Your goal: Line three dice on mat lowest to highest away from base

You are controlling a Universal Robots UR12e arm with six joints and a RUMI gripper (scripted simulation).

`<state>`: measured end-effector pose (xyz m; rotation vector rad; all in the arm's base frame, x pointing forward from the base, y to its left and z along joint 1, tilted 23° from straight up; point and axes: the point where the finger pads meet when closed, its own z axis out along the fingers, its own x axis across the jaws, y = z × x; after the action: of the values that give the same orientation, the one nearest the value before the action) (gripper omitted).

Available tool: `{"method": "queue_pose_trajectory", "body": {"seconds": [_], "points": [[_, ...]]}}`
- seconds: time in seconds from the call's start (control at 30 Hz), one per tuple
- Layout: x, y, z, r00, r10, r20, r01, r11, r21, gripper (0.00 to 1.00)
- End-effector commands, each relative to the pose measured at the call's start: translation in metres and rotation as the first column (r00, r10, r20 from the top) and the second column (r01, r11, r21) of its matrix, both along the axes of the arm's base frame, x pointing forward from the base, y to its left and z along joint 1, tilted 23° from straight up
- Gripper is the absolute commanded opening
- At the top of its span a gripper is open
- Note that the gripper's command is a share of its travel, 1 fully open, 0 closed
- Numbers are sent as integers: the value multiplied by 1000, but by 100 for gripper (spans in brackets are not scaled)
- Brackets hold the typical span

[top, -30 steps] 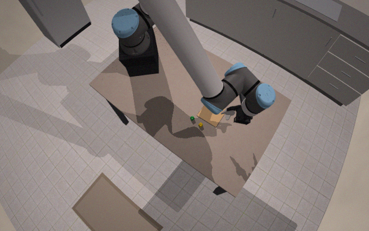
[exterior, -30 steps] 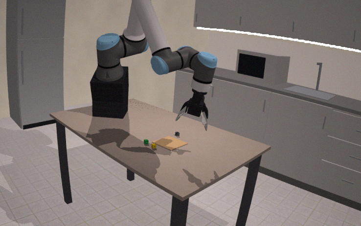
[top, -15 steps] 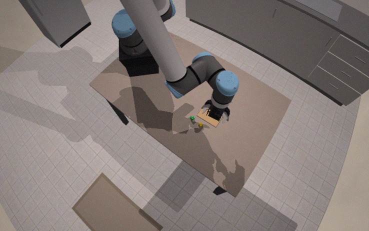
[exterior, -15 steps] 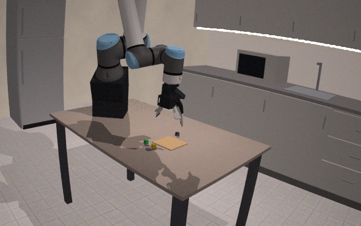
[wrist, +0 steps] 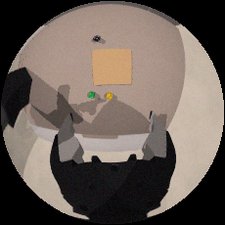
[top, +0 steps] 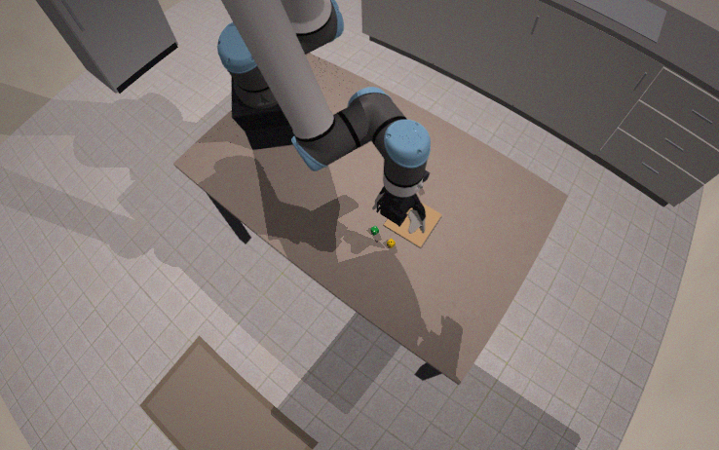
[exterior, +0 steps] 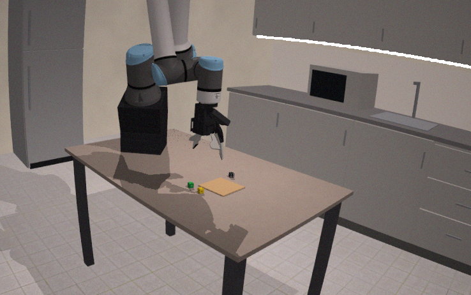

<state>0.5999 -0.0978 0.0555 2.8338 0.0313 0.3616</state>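
Note:
A small orange mat (top: 431, 216) (exterior: 222, 186) (wrist: 112, 67) lies flat on the table. A green die (top: 374, 230) (exterior: 190, 184) (wrist: 91, 95) and a yellow die (top: 391, 243) (exterior: 200, 190) (wrist: 110, 96) sit on the bare table just off one edge of the mat, close together. A black die (exterior: 231, 174) (wrist: 97, 38) sits on the table just off the opposite edge; the gripper hides it in the top view. My gripper (top: 398, 216) (exterior: 207, 149) (wrist: 111, 112) is open and empty, hanging well above the table near the mat. The numbers on top of the dice are too small to read.
The brown table (top: 504, 211) (exterior: 277, 198) (wrist: 157, 59) carries the robot's black base block (top: 259, 116) (exterior: 142, 128) at one end. Kitchen cabinets (exterior: 313, 138) stand behind the table and a fridge (exterior: 44, 80) stands at the left.

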Motion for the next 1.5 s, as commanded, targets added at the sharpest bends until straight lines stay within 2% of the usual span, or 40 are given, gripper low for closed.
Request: {"method": "queue_pose_trajectory", "body": {"seconds": [0.0, 0.9, 1.1, 1.37, 1.47], "points": [[-7, -2, 1, 1000, -17, 16, 17, 1000, 0, 100], [-8, -4, -3, 1000, -24, 21, 24, 1000, 2, 100], [-3, -9, -21, 999, -24, 21, 24, 1000, 3, 100], [9, -21, -61, 999, -24, 21, 24, 1000, 3, 100], [10, -23, -66, 999, -24, 21, 24, 1000, 3, 100]]}}
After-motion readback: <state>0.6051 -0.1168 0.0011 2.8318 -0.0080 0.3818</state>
